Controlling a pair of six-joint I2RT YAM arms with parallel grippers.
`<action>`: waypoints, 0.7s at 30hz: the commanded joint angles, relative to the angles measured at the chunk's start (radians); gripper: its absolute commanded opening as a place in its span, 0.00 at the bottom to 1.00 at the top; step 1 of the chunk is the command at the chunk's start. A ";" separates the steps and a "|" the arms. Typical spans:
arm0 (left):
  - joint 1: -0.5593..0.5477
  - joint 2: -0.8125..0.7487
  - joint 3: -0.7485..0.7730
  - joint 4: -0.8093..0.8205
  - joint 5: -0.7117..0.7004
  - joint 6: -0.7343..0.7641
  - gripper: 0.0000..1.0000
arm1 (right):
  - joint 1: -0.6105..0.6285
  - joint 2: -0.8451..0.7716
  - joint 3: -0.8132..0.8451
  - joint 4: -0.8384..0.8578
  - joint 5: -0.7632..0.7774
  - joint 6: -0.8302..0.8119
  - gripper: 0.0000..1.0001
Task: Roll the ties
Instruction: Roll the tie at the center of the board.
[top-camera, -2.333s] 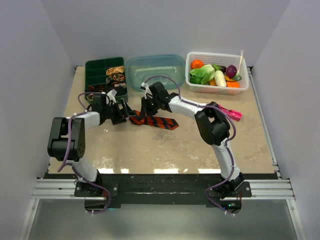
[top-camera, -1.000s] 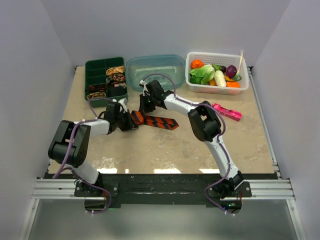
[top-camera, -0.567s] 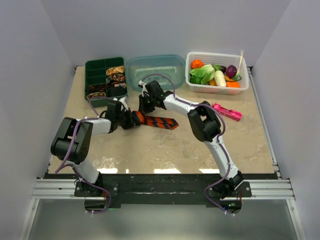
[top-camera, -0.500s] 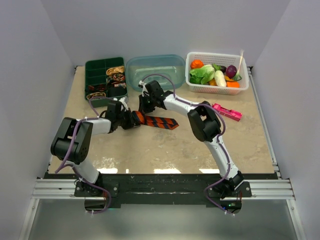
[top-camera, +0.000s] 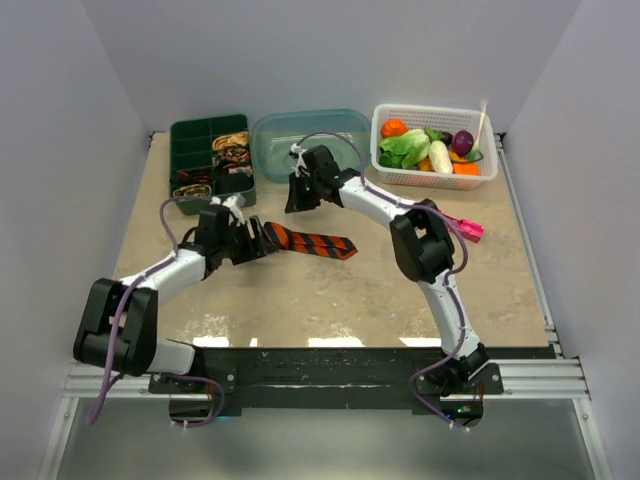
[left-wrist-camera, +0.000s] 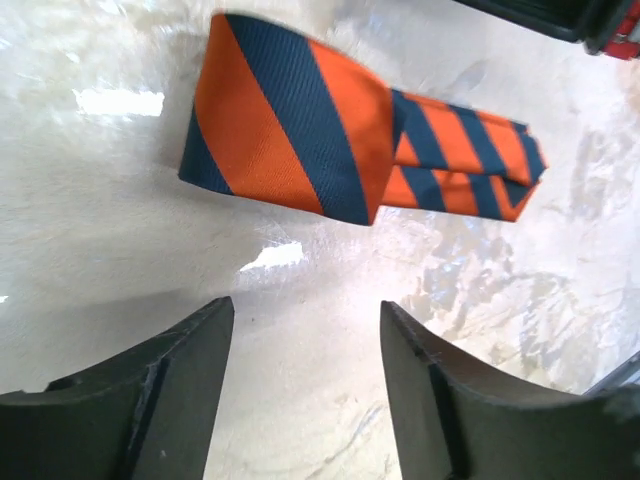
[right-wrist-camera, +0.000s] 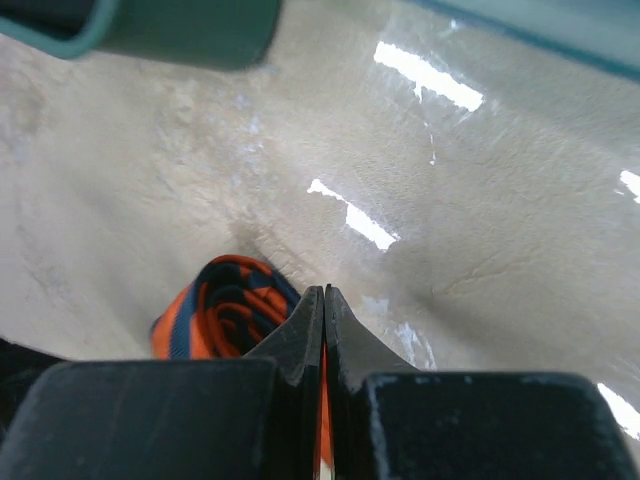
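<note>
The orange tie with dark diagonal stripes (top-camera: 308, 241) lies partly rolled up on the table, its rolled end to the left. In the left wrist view this tie (left-wrist-camera: 290, 140) sits just beyond my left gripper (left-wrist-camera: 305, 390), which stands open over bare tabletop, clear of the fabric. My left gripper (top-camera: 251, 240) is at the tie's left end. My right gripper (top-camera: 297, 197) hovers behind the tie, jaws shut. Its wrist view shows the tie's rolled end (right-wrist-camera: 215, 310) below and left of the right gripper (right-wrist-camera: 323, 300). Small coiled ties (top-camera: 232, 148) lie in the green box.
A green compartment box (top-camera: 175, 130) stands at the back left, a blue tub (top-camera: 262, 135) beside it. A white basket (top-camera: 436, 110) of vegetables stands at the back right. A pink gadget (top-camera: 462, 227) lies by the right arm's elbow.
My left gripper has shut and is now opening again, still at the tie's left end. The right gripper has moved away from the tie toward the tub, still shut.
</note>
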 joint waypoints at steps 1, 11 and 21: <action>0.097 -0.100 0.005 -0.050 0.044 0.033 0.72 | 0.002 -0.208 -0.066 0.035 0.028 -0.009 0.00; 0.274 0.103 0.077 0.114 0.261 0.010 0.90 | 0.050 -0.270 -0.186 0.023 -0.070 -0.031 0.00; 0.274 0.284 0.077 0.298 0.340 -0.073 0.92 | 0.075 -0.236 -0.244 0.021 -0.062 -0.034 0.00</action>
